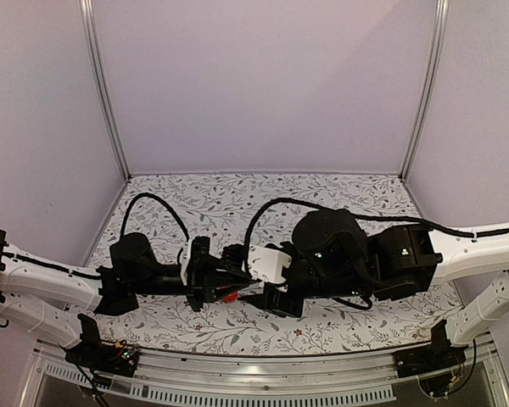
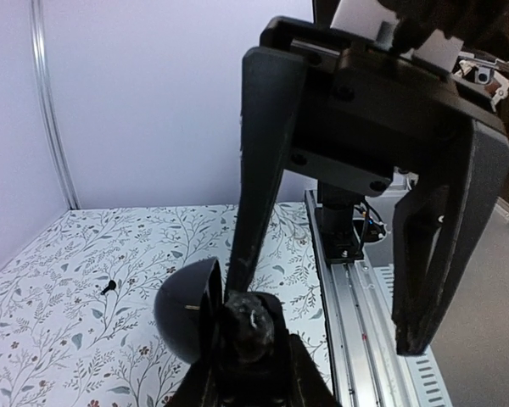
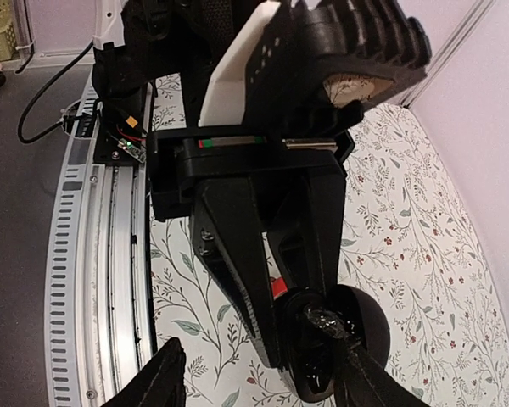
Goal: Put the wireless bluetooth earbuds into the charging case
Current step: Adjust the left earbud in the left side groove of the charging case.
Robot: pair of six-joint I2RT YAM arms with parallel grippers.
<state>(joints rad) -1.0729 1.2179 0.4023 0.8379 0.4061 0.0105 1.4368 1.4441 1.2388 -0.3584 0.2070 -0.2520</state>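
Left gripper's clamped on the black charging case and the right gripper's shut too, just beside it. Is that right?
No. The left gripper is clamped on the black charging case, but the right gripper is open, its fingers standing wide apart beside it. The left wrist view shows this.

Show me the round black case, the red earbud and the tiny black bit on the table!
round black case (image 2: 180,309), left wrist view, on its curved shell.
red earbud (image 3: 277,287), right wrist view, on the red sliver that shows.
tiny black bit (image 2: 109,286), left wrist view, on its middle.
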